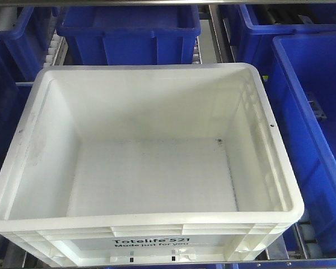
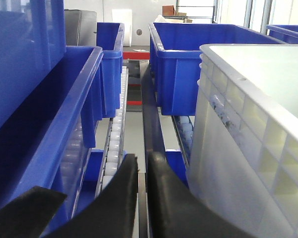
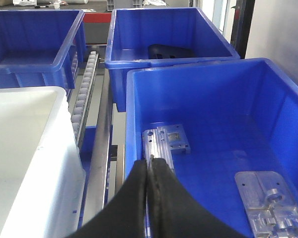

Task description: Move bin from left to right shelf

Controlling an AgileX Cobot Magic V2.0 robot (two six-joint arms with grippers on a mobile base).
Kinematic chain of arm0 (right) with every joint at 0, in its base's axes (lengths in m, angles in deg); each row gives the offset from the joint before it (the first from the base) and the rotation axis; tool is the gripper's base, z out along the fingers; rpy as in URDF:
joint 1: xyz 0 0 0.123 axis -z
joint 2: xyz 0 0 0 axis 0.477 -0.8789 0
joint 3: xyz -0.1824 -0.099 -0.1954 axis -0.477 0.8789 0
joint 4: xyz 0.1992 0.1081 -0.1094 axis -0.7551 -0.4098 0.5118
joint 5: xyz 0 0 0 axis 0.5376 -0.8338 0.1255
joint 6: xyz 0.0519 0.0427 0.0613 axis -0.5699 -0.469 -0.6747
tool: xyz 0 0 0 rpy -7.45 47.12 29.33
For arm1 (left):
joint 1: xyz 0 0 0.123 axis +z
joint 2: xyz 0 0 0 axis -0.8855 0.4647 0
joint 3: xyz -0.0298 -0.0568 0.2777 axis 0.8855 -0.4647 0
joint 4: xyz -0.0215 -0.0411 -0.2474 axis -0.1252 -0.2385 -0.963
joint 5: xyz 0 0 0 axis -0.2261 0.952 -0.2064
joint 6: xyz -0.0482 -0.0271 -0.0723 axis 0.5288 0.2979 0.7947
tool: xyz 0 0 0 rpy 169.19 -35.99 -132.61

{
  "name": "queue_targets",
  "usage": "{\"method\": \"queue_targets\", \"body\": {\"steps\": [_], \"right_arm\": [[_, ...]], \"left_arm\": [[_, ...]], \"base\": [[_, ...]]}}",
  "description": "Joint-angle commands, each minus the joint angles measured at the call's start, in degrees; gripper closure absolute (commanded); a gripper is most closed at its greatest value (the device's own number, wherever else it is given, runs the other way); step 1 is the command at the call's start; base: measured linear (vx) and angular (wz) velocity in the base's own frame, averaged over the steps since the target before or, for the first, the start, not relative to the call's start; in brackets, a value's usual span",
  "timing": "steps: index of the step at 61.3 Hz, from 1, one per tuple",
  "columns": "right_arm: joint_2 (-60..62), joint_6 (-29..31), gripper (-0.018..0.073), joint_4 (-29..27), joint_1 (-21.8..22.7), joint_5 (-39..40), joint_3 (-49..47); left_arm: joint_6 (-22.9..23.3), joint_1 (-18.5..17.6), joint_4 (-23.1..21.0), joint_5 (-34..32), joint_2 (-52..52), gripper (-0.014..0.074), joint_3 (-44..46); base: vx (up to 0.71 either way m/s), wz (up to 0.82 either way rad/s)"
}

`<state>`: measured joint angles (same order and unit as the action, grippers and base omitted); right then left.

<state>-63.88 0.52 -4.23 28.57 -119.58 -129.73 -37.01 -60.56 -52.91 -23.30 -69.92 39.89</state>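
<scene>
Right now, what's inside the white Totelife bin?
The white Totelife bin looks empty: bare floor with small dark specks near the back right corner. The front view shows the whole floor; nothing is covered.

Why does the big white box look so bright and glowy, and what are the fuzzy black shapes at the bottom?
Front view: the large white rectangular plastic tote is overexposed, washing out its walls. Left wrist view: its top glares near-white, and the left end effector is close and blurry. Right wrist view: the right end effector is likewise soft, while the blue plastic bin stays sharp.

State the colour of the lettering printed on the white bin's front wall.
Black lettering on the white bin, clearest in the exterior front-facing view.
</scene>
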Motion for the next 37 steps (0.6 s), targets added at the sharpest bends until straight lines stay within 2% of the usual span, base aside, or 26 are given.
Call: {"method": "queue_targets", "body": {"steps": [1, 6, 7, 9, 20, 37], "right_arm": [[-0.8, 1.0, 0.0568, 1.2, 0.3, 5.5, -0.7], [0.2, 0.9, 0.0568, 1.3, 1.3, 11.1, 4.3], [1.8, 0.9, 0.0568, 1.3, 2.1, 17.2, 10.2], [3.0, 0.9, 0.0568, 1.3, 2.5, 21.1, 14.1], [8.8, 0.0, 0.0568, 0.0, 5.6, 36.2, 30.0], [14.3, -0.7, 0.0568, -0.4, 6.3, 50.2, 44.2]], "left_arm": [[0.4, -0.1, -0.4, -4.4, -0.6, 0.0558, 1.3], [0.4, -0.1, -0.4, -4.4, -0.6, 0.0558, 1.3], [0.4, -0.1, -0.4, -4.4, -0.6, 0.0558, 1.3], [0.4, -0.1, -0.4, -4.4, -0.6, 0.0558, 1.3], [0.4, -0.1, -0.4, -4.4, -0.6, 0.0558, 1.3], [0.4, -0.1, -0.4, -4.4, -0.6, 0.0558, 1.3]], "base": [[0.00, 0.00], [0.00, 0.00], [0.00, 0.00], [0.00, 0.00], [0.00, 0.00], [0.00, 0.00]]}}
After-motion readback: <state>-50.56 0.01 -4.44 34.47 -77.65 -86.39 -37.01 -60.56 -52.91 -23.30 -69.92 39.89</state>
